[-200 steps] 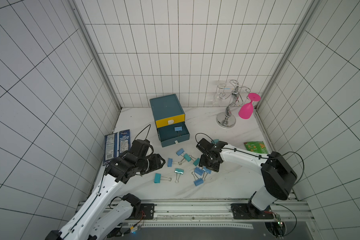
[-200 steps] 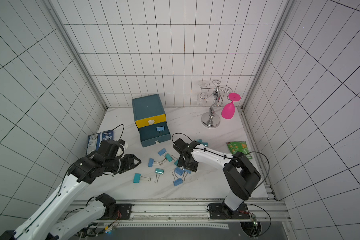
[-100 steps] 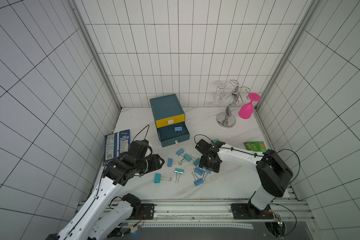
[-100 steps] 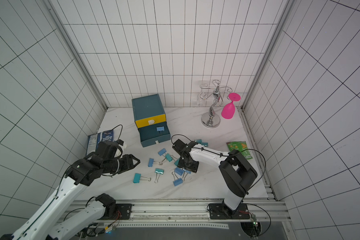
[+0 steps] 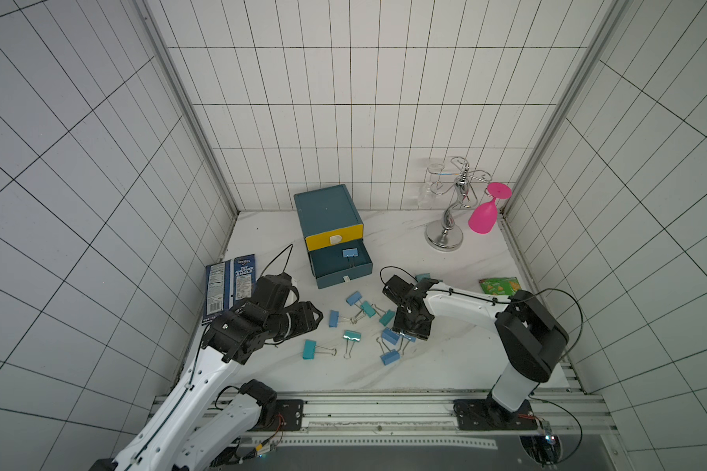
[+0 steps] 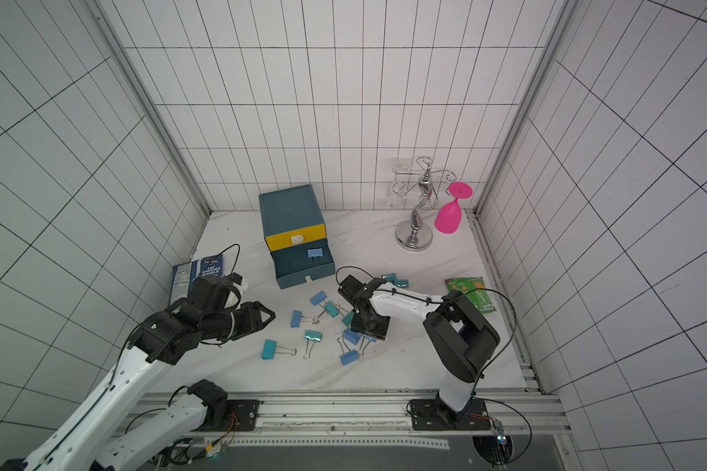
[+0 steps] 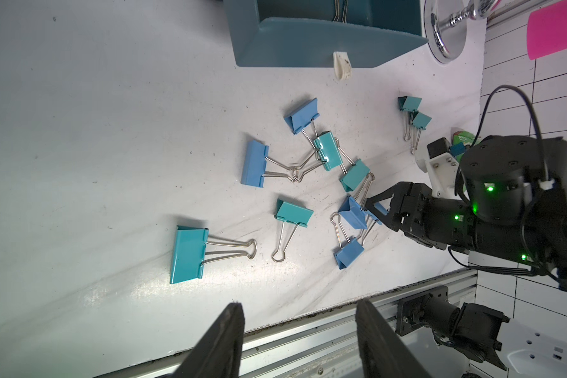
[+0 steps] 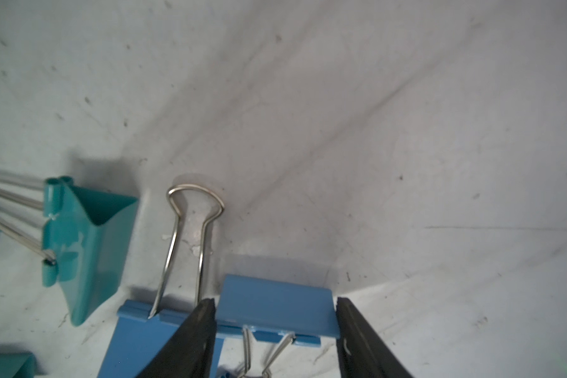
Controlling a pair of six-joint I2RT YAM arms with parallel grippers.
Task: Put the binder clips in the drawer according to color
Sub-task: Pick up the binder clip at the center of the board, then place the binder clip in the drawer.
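The drawer cabinet [image 5: 327,212] stands at the back with its yellow top drawer shut. A teal drawer [image 5: 356,271] below it is pulled out, with one light-blue binder clip [image 5: 350,253] inside. Several teal and light-blue binder clips [image 5: 334,318] lie scattered in front of it. My right gripper [image 8: 275,304] is down on the table in that pile. Its fingers press both ends of a light-blue binder clip [image 8: 269,294] that still rests on the surface. My left gripper [image 5: 317,316] hovers open and empty to the left of the clips, near a teal one [image 7: 189,255].
A blue chip bag [image 5: 229,289] lies by the left wall and a green packet [image 5: 498,285] by the right wall. A chrome glass stand [image 5: 445,236] holding a pink glass [image 5: 482,218] is at the back right. The metal rail [image 5: 364,407] runs along the front edge.
My right gripper's fingers have come together onto the light-blue clip, and its arm has shifted slightly. The left arm has hardly moved.
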